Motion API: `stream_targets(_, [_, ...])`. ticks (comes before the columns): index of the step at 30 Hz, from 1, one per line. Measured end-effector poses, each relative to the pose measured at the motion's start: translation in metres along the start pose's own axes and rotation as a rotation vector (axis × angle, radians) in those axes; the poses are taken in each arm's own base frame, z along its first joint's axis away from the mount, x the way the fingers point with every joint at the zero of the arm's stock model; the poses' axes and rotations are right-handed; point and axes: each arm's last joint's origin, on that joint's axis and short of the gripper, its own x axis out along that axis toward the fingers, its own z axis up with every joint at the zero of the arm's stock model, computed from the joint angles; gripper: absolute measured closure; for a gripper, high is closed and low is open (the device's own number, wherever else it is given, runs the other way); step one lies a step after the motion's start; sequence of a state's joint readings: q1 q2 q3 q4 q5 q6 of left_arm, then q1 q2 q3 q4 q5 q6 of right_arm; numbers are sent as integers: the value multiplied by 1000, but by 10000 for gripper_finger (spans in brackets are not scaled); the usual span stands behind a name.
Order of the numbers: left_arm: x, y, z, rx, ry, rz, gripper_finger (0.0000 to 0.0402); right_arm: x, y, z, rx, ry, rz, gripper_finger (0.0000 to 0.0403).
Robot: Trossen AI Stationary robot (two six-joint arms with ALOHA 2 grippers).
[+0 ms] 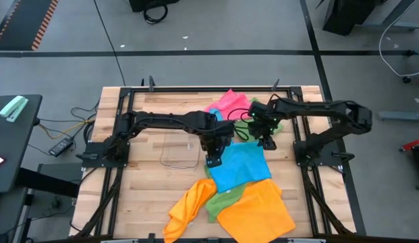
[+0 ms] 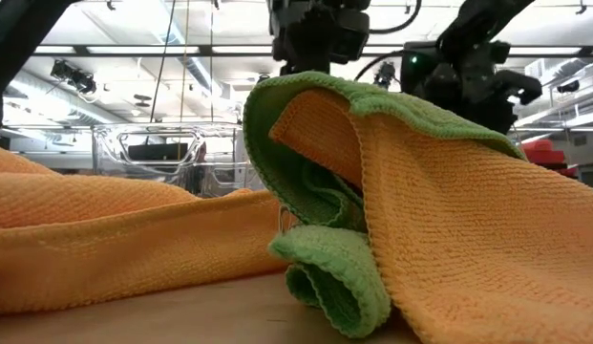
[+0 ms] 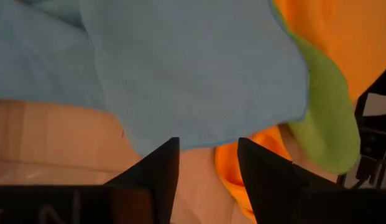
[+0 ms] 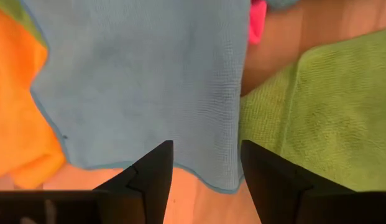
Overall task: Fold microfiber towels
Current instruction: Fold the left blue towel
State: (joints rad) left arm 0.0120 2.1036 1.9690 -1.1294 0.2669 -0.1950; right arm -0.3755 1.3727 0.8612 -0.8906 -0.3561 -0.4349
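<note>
A sky blue towel [image 1: 239,165] lies spread flat at the table's middle, partly over a green towel [image 1: 222,199] and two orange towels [image 1: 258,210] near the front edge. A pink towel [image 1: 229,101] and another green one [image 1: 262,116] lie at the far side. My left gripper [image 1: 212,160] hangs open over the blue towel's left edge [image 3: 199,146]. My right gripper [image 1: 266,143] hangs open over its far right edge [image 4: 208,177]. Both point steeply down, and I see nothing between the fingers of either.
A small clear plastic tray [image 1: 179,152] stands on the wood left of the blue towel, close to my left gripper. In the low view the crumpled green [image 2: 325,268] and orange [image 2: 468,220] towels fill the foreground. Bare wood lies at the table's near left.
</note>
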Motion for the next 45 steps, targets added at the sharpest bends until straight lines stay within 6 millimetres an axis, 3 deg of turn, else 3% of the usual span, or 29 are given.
stream_targets(11, [-4, -1, -3, -7, 14, 6, 251, 24, -20, -2, -15, 113, 4, 205])
stream_targets(21, [-5, 2, -2, -9, 9, 23, 265, 46, -9, -23, -35, 170, 13, 210])
stream_targets(33, [-7, 10, 0, -17, 1, 29, 269, 43, -6, -21, -30, 95, 21, 273])
stream_targets(41, [-6, 5, 3, -10, -45, 27, 268, 43, -8, -21, -14, 122, -4, 385])
stream_targets(45, [-6, 3, 8, 8, -99, 50, 245, 28, -6, -20, 23, 137, -19, 394])
